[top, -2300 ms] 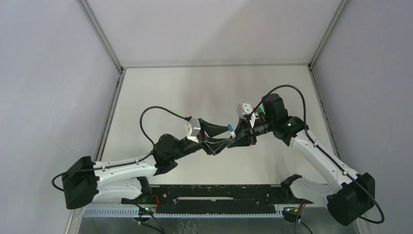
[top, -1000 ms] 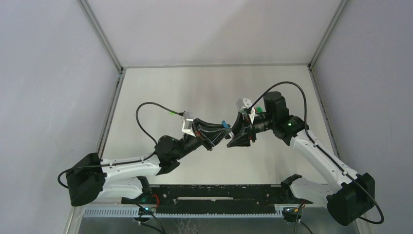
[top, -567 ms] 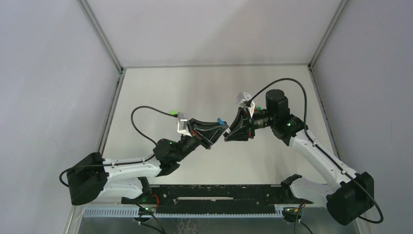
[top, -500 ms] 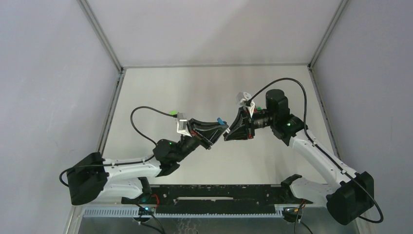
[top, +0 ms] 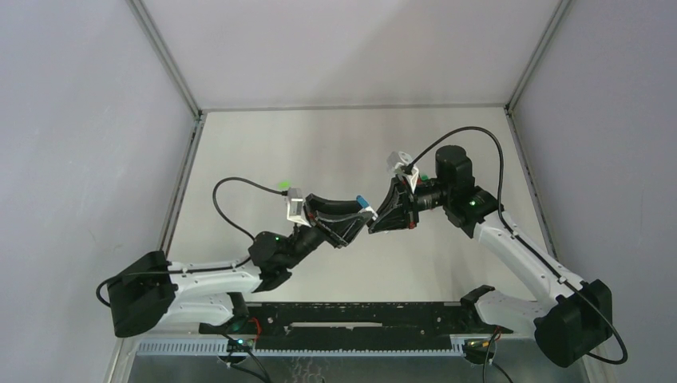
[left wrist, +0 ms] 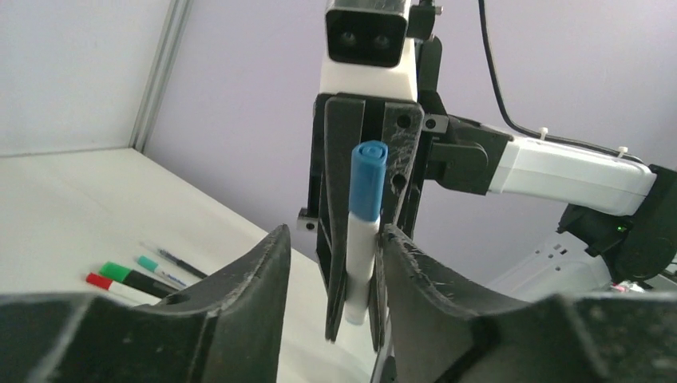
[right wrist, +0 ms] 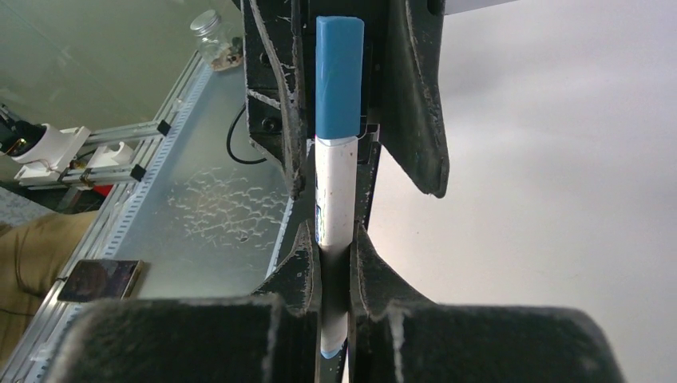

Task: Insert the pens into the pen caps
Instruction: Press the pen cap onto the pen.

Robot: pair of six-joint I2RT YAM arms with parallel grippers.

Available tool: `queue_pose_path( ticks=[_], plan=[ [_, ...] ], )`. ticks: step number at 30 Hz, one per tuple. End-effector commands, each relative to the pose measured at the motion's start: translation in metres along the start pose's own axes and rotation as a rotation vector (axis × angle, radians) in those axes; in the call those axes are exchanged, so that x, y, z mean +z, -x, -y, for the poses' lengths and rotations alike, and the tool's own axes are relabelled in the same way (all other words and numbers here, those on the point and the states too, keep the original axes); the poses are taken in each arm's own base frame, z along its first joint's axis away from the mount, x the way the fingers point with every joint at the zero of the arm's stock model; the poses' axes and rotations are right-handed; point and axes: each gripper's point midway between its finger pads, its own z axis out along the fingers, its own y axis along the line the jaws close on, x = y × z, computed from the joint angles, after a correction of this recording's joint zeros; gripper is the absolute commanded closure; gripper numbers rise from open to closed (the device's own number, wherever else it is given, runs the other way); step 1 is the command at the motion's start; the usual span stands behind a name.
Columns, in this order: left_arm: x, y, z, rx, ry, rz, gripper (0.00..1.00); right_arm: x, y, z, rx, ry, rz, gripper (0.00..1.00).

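My left claw [left wrist: 331,235] has spread apart since a second ago, freeing the blue cap [right wrist: 338,76]. My right claw [right wrist: 335,267] pinches the pen [right wrist: 335,191] by its white barrel, aloft over the middle of the tabletop [top: 263,144], presumably to carry it alone. Below lie other pens [left wrist: 132,277], obstructing nothing.

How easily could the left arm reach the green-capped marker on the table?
Probably yes: the left jaws stand open and empty, the right jaws alone clamp the blue-capped pen. Nothing visible blocks the green-capped marker, though the arm must back away first.
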Motion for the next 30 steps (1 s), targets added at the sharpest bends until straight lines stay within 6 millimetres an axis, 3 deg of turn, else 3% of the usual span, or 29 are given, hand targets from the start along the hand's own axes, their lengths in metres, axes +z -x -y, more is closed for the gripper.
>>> queue_pose_path(
  ticks=[1, 6, 12, 20, 30],
  plan=[
    [-0.015, 0.005, 0.006, -0.005, -0.029, 0.008, 0.43, -0.002, -0.001, -0.006, -0.033, 0.036, 0.001, 1.0],
    [-0.03, 0.007, 0.008, 0.02, -0.032, -0.025, 0.23, -0.002, -0.002, -0.005, -0.038, 0.041, -0.003, 1.0],
    [-0.034, 0.024, 0.017, 0.077, -0.029, -0.086, 0.0, -0.001, -0.004, -0.005, -0.034, 0.044, -0.007, 1.0],
    [-0.015, 0.054, 0.015, -0.02, 0.055, -0.135, 0.01, 0.001, -0.007, -0.004, -0.03, 0.054, -0.012, 1.0],
    [0.014, 0.056, 0.026, -0.051, 0.027, -0.176, 0.29, 0.002, -0.007, -0.004, -0.026, 0.053, -0.014, 1.0]
  ],
)
